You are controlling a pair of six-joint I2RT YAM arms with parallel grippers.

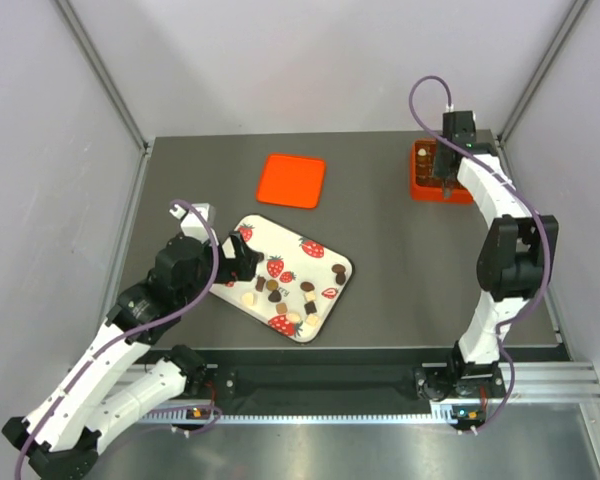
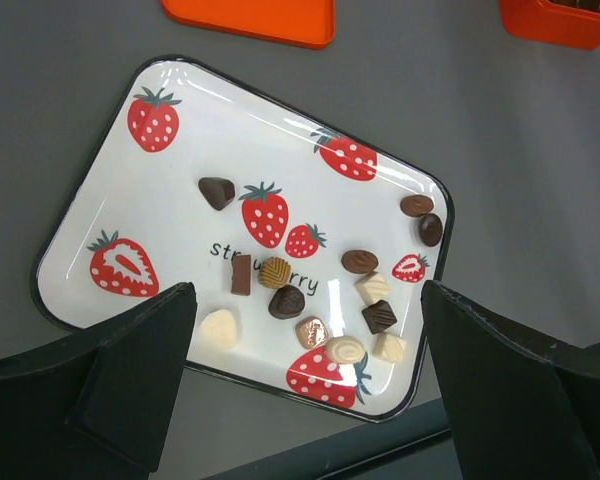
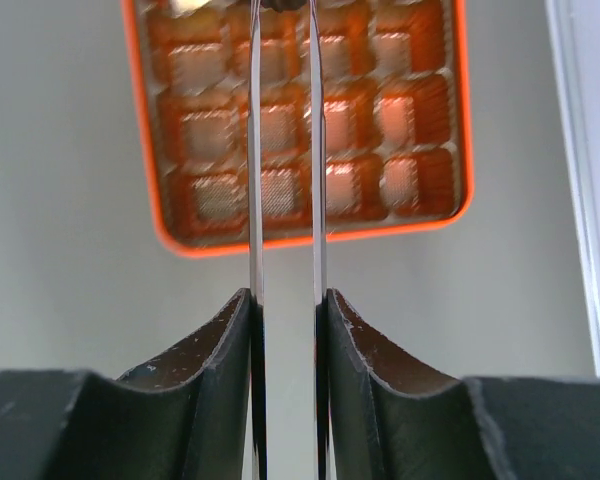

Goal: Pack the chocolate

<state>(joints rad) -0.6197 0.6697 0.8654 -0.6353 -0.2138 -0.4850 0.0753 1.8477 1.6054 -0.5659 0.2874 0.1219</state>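
Left wrist: chocolate (image 2: 286, 301) crowds lower-right of tray (image 2: 195, 120).

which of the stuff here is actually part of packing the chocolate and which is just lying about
Part of the job: chocolate pieces on the strawberry tray; compartmented orange box; right gripper over the box; left gripper, open, above the tray.
Lying about: flat orange lid on the table, untouched.
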